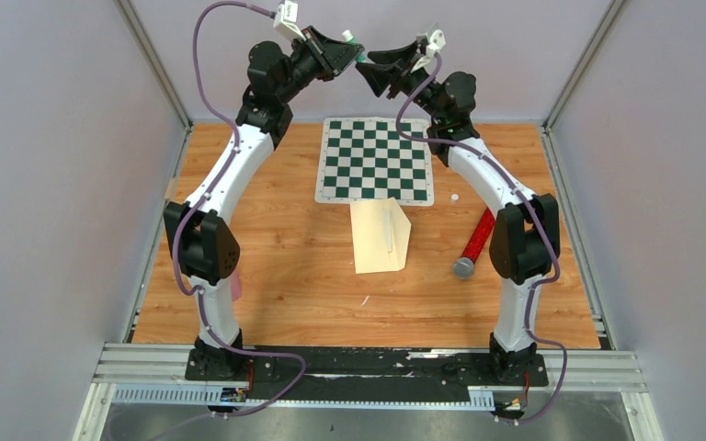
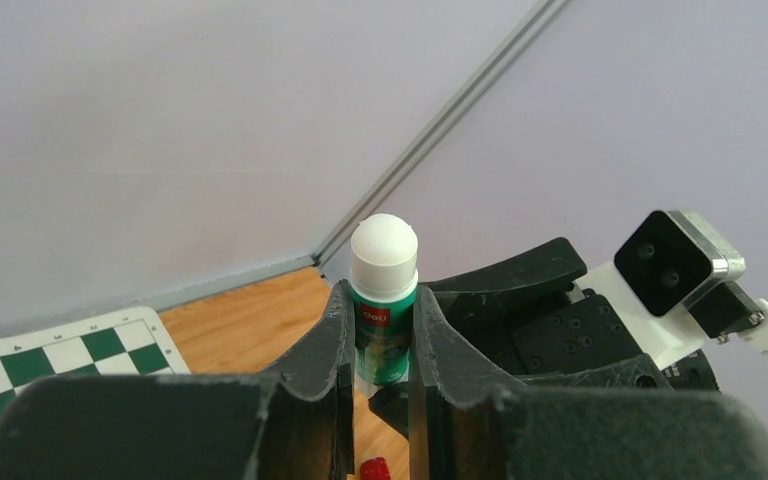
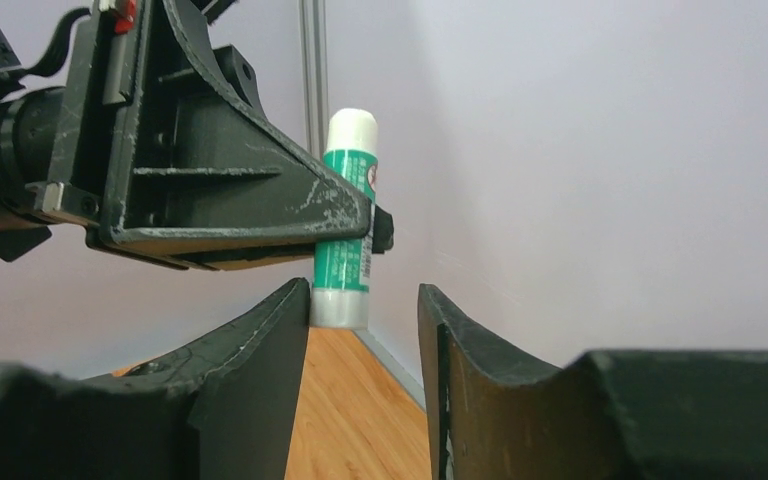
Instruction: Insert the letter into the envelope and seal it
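- In the top view, the two arm bases sit nearest, on the black plate at the near edge of the desk (image 1: 285, 285). Both arms arch upward and meet high above the far edge of the chessboard (image 1: 374, 158).
- Up there the left fingers (image 1: 353, 53) and the right fingers (image 1: 374, 72) point at each other, tips nearly touching. A green speck of the glue stick (image 1: 360, 57) shows between them.
- The envelope (image 1: 377, 243) lies flat at mid-desk, its far edge at the chessboard's near edge, with a triangular fold on its right side. Whether the letter is inside cannot be told.
- A red tube (image 1: 476, 241) with a grey end lies aslant just beside the right arm.
- In the left wrist view, the left fingers (image 2: 345, 320) fill the foreground and pinch the green body of the glue stick (image 2: 384, 310). Its rounded white cap stands clear above their tips.
- Behind the stick are the black right fingers (image 2: 520, 275) and that arm's white-cased wrist camera (image 2: 675, 262). A corner of the chessboard (image 2: 50, 365) shows low on the left.
- In the right wrist view, the right fingers (image 3: 295, 310) are nearest and stand spread. The white lower end of the glue stick (image 3: 344, 265) hangs between their tips, close against the one on the picture's left, with a clear gap to the other.
- The left fingers (image 3: 345, 215) reach in from the left, clamped across the upright stick's green middle.
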